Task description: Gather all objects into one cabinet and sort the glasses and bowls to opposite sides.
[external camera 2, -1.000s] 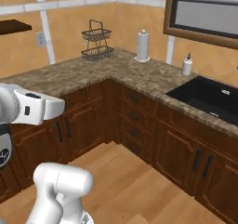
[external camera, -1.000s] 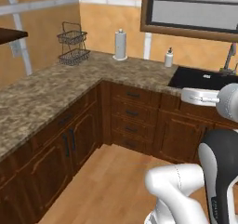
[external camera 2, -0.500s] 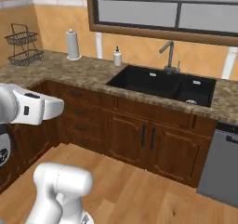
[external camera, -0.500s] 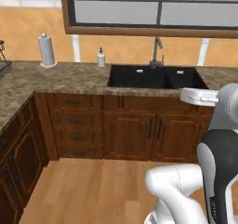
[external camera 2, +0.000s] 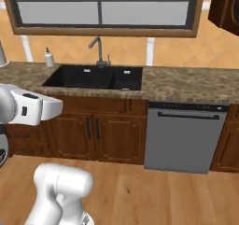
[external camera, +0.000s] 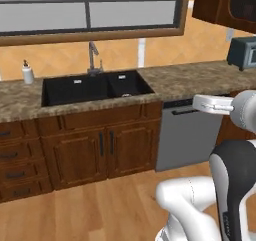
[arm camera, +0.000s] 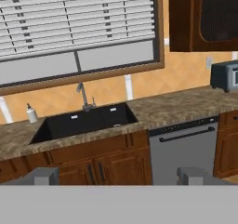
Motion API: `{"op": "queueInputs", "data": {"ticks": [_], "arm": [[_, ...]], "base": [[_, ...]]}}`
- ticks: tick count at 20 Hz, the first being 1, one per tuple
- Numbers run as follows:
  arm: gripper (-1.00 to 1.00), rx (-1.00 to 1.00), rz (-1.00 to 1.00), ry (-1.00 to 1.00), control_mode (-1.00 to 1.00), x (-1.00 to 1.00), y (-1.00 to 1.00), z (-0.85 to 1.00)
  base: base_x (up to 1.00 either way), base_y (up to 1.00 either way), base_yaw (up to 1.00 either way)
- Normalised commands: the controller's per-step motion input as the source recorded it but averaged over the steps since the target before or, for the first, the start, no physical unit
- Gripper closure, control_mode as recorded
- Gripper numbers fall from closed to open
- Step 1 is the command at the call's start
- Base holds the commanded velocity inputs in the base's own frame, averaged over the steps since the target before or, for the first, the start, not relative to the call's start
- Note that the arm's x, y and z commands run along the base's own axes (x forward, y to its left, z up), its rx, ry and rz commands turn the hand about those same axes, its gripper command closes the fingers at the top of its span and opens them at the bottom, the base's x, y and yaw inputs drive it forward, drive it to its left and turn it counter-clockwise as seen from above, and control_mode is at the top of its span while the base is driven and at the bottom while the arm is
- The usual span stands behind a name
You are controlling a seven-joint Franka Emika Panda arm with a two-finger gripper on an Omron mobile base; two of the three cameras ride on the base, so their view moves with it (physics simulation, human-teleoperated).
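The cabinet [arm camera: 204, 16] hangs on the wall up at the right, above the stone counter and just to the right of the window. It is dark-brown wood, and the door facing us has a darker, almost black panel set inside a broad wooden frame (the panel looks finely textured in the hand view, though I cannot tell what it is made of). That door is open. From the left base view only the cabinet's lower left part [external camera: 225, 5] comes into sight at the top right corner, and from the right base view just a dark sliver [external camera 2: 226, 9] of it.
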Motion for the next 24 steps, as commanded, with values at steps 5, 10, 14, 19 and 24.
{"op": "queueInputs", "data": {"ticks": [5,10,14,19,24], "arm": [[-1.0,0.0,0.0,0.0,1.0,0.0,0.0,0.0],[-1.0,0.0,0.0,0.0,1.0,0.0,0.0,0.0],[-1.0,0.0,0.0,0.0,1.0,0.0,0.0,0.0],[-1.0,0.0,0.0,0.0,1.0,0.0,0.0,0.0],[-1.0,0.0,0.0,0.0,1.0,0.0,0.0,0.0]], "base": [[0.0,-0.94,-0.24],[0.0,-0.34,-0.05],[-0.12,-0.85,0.03],[-0.08,-1.0,0.09],[-0.01,-1.0,0.14]]}}
